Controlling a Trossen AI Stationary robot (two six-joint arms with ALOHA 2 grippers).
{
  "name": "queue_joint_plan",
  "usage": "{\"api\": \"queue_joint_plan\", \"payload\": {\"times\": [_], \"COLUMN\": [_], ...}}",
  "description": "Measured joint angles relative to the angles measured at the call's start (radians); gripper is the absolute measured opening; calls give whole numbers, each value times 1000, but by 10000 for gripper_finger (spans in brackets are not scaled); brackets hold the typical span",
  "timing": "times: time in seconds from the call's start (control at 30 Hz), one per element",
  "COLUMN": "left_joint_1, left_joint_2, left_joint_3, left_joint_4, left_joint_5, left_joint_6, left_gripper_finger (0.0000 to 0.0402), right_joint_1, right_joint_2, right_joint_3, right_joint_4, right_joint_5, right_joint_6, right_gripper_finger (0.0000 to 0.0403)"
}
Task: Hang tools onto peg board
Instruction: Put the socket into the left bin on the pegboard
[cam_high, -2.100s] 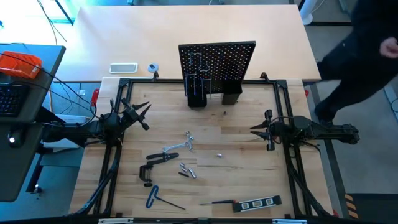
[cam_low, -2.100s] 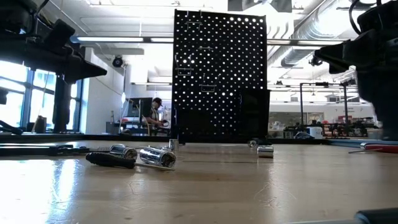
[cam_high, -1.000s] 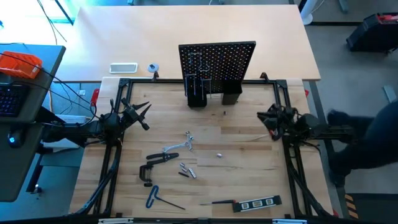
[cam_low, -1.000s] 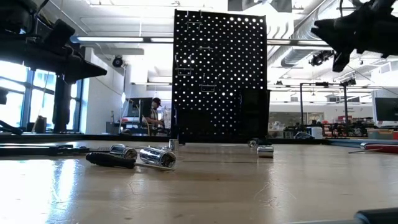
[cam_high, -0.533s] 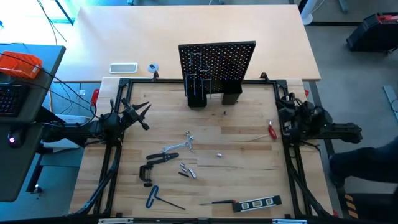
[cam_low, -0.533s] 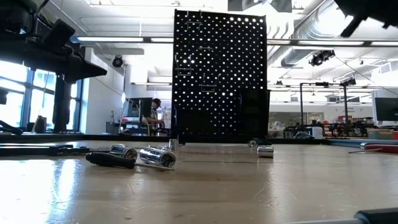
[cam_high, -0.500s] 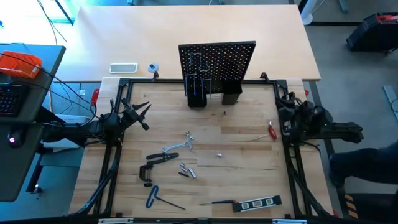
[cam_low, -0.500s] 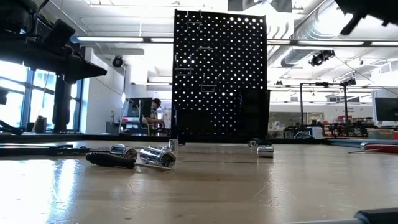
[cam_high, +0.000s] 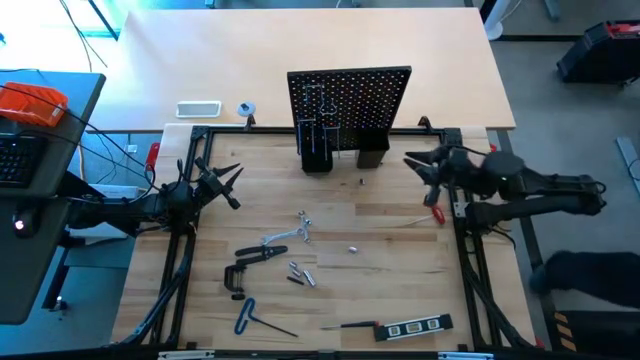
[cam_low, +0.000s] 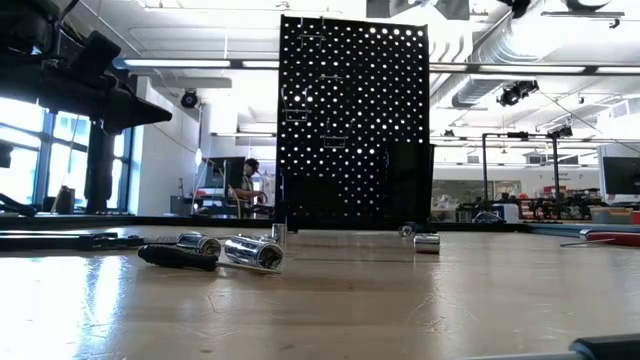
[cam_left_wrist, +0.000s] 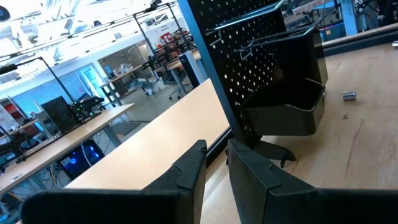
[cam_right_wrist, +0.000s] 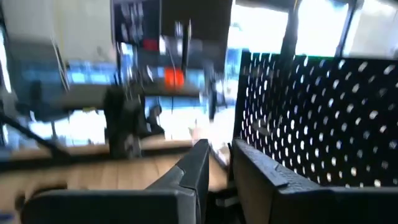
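Note:
The peg board (cam_high: 348, 100) stands upright at the table's far edge, with black holder boxes (cam_left_wrist: 287, 102) at its base. The tools lie loose on the wood: pliers and a wrench (cam_high: 272, 245), a C-clamp (cam_high: 237, 279), a blue-handled hex key (cam_high: 247, 316), small sockets (cam_low: 252, 252), a screwdriver (cam_high: 352, 325) and the level (cam_high: 420, 326). My left gripper (cam_high: 226, 186) hovers at the left, pointing at the board, open by a narrow gap (cam_left_wrist: 216, 152). My right gripper (cam_high: 418, 166) hangs high at the right near the board, also narrowly open (cam_right_wrist: 217, 152) and holding nothing.
A red-handled tool (cam_high: 437, 212) lies on the table under my right arm. A lone socket (cam_high: 352, 249) sits mid-table. A white tray (cam_high: 198, 108) and a tape roll (cam_high: 245, 108) rest on the far bench behind the frame. A person shows at the right edge (cam_high: 590, 275).
My right gripper has risen out of the low view, drawn back toward the right edge, then swung out toward the peg board while rolling. The red-handled tool beneath it has come into view. My left arm has kept still.

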Motion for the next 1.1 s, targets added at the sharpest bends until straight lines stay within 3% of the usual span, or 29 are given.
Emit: {"api": "queue_joint_plan", "payload": {"times": [0.27, 0.63, 0.9, 1.1], "left_joint_1": [0, 0, 0, 0], "left_joint_2": [0, 0, 0, 0], "left_joint_3": [0, 0, 0, 0], "left_joint_4": [0, 0, 0, 0], "left_joint_5": [0, 0, 0, 0], "left_joint_6": [0, 0, 0, 0], "left_gripper_finger": [60, 60, 60, 60], "right_joint_1": [0, 1, 45, 125], "right_joint_2": [197, 276, 263, 258], "right_joint_3": [182, 125, -22, -159], "right_joint_4": [-406, -703, -720, -593], "right_joint_5": [67, 18, -37, -38], "right_joint_6": [126, 393, 530, 624], "right_gripper_finger": [74, 168, 187, 188]}}
